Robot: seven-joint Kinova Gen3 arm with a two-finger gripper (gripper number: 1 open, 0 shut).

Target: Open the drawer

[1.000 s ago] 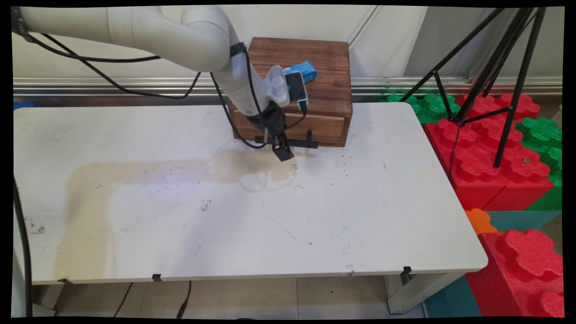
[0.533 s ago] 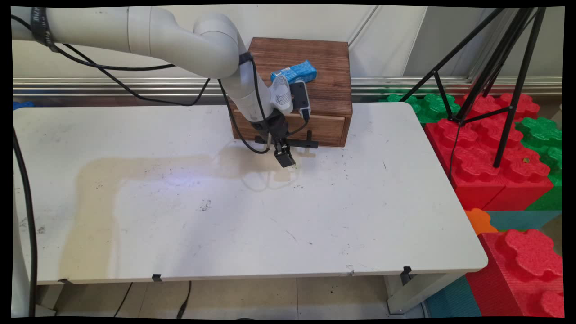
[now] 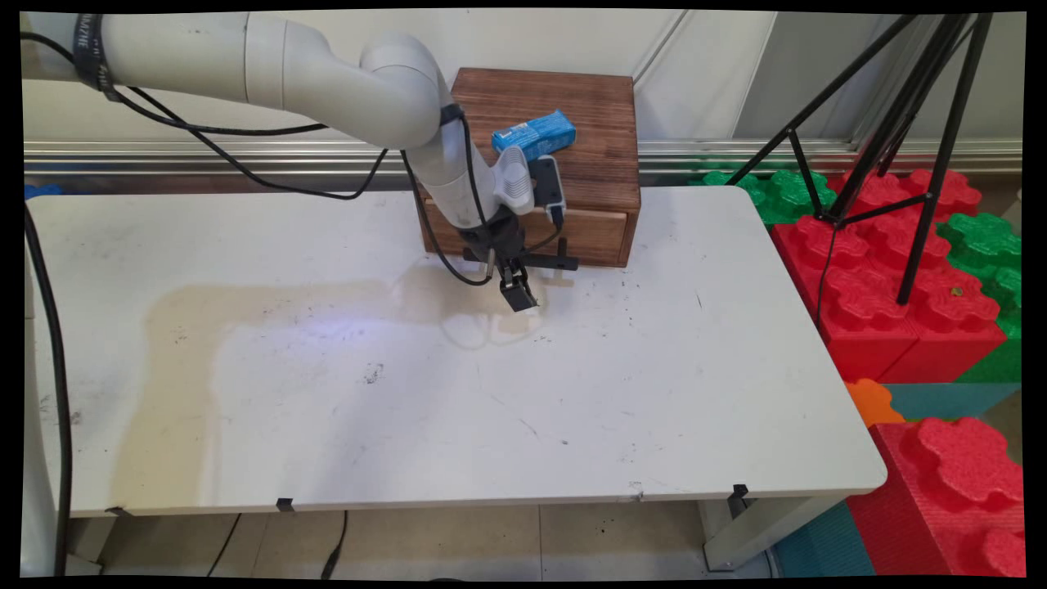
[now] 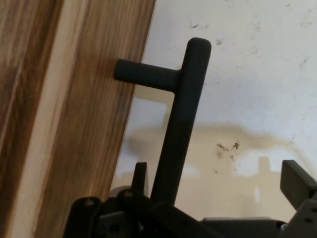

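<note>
A small dark-stained wooden box (image 3: 601, 114) stands at the far edge of the white table (image 3: 409, 409), its single drawer (image 3: 593, 233) facing me and looking shut, flush with the box front. Across the drawer front runs a black bar handle (image 4: 181, 129), held off the wood on short posts and lying level just above the tabletop, and the black gripper (image 3: 519, 296) sits low at its left part with one finger either side of the bar, spread wide and not pressing it. On top of the box lies a blue packet (image 3: 533, 134), flat and slightly askew, near the middle of the lid.
</note>
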